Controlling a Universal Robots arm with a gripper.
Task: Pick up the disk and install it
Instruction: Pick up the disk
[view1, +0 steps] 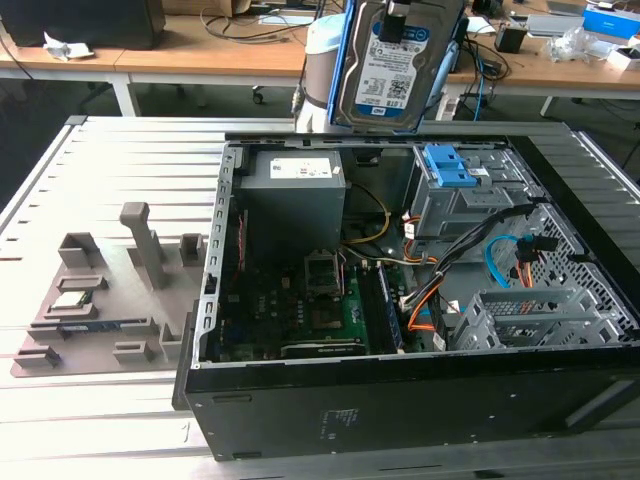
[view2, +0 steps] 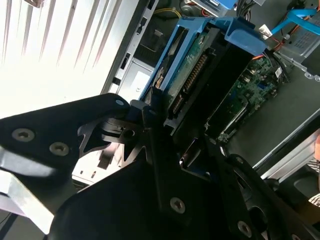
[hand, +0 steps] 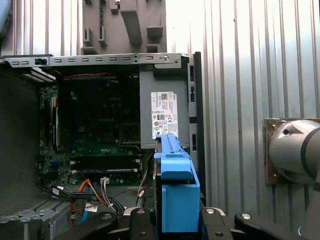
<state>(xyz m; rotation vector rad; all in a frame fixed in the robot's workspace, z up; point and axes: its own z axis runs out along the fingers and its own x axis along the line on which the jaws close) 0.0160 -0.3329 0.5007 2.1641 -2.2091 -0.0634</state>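
The disk (view1: 385, 75) hangs on edge above the back of the open computer case (view1: 213, 290), its white-and-blue label facing the exterior view. My gripper (view1: 398, 14) holds it from the top, shut across the disk's flat faces. In the second wrist view the black fingers (view2: 150, 117) clamp the end of the disk (view2: 192, 75), whose connector side shows. In the first wrist view the blue frame of the disk (hand: 172, 190) stands between the gripper's jaws (hand: 172, 222), above the case's power supply (hand: 164, 112). The grey drive bay (view1: 455, 190) with blue latches lies below the disk, towards the exterior view's right.
Inside the case are the motherboard (view1: 300, 310), a power supply (view1: 295, 185), loose orange, blue and black cables (view1: 500, 260) and a perforated metal cage (view1: 530, 320). A grey fixture (view1: 100, 300) with small parts sits on the slatted table at the exterior view's left. Desks stand behind.
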